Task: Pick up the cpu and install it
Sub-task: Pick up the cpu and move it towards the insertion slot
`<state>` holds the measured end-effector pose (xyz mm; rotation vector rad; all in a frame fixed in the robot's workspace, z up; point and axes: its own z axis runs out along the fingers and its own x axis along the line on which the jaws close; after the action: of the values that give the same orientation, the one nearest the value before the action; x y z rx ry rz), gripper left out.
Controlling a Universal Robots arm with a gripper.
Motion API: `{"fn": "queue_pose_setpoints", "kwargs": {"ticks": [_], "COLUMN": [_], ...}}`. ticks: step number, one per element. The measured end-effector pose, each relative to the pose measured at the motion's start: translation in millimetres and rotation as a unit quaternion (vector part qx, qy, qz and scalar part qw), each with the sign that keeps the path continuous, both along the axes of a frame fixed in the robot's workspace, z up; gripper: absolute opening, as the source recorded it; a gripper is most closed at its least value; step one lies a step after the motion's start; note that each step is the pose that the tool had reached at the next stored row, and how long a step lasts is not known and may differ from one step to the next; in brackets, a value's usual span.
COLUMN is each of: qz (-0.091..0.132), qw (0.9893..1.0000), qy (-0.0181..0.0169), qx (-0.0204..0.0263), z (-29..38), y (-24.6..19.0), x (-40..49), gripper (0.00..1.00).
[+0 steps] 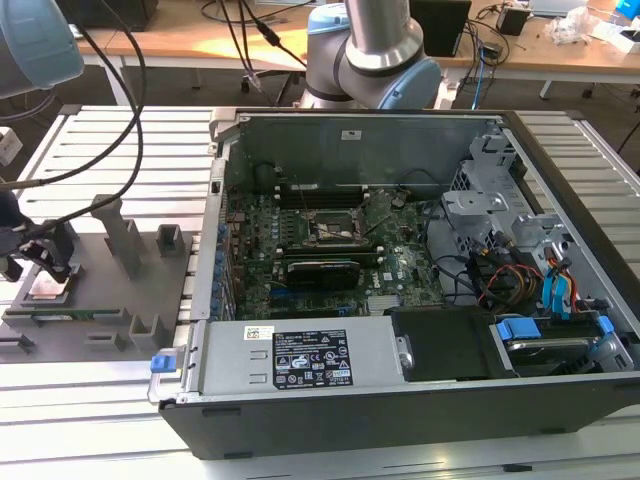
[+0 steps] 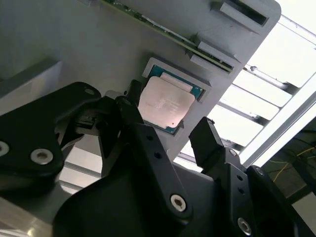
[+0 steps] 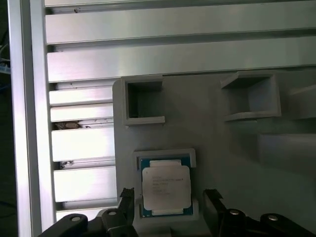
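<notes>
**Open jaws straddle the cpu in its tray pocket**

The gripper hangs low over the grey fixture plate, which lies on the slatted table at the exterior view's left, beside the open computer case. Its jaws are spread and hold nothing. In both wrist views the two black fingers stand on opposite sides of the cpu, with a gap showing at each side, so I judge that no contact is made yet.

The cpu lies flat, silvery top up, in a shallow square pocket near the plate's edge on the exterior view's left. The raised rim probably keeps the chip square and in a known place, so that the fingers can drop beside two opposite edges instead of hunting for it. Lying lid-up also likely keeps its underside from being touched.

The gripper sits centred over the chip, which suits an even squeeze on its thin edges. By that posture, the pick-up is at the grasping approach.

Inside the case, the socket on the motherboard appears bare, well apart from the cpu.
</notes>
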<state>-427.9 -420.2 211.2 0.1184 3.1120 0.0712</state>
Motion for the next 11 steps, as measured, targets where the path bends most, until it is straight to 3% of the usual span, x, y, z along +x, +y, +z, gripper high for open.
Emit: {"fn": "queue_pose_setpoints", "kwargs": {"ticks": [4,8,11], "qz": [0.0,0.0,0.0], "qw": [1.0,1.0,1.0], "qy": [0.0001,0.0001,0.0001], "qx": [0.0,0.0,0.0], "z": [-7.0,-7.1,-10.7], "y": [0.0,0.0,0.0], "x": [-0.1,0.0,0.0], "gripper": [0.66,0.66,0.66]}}
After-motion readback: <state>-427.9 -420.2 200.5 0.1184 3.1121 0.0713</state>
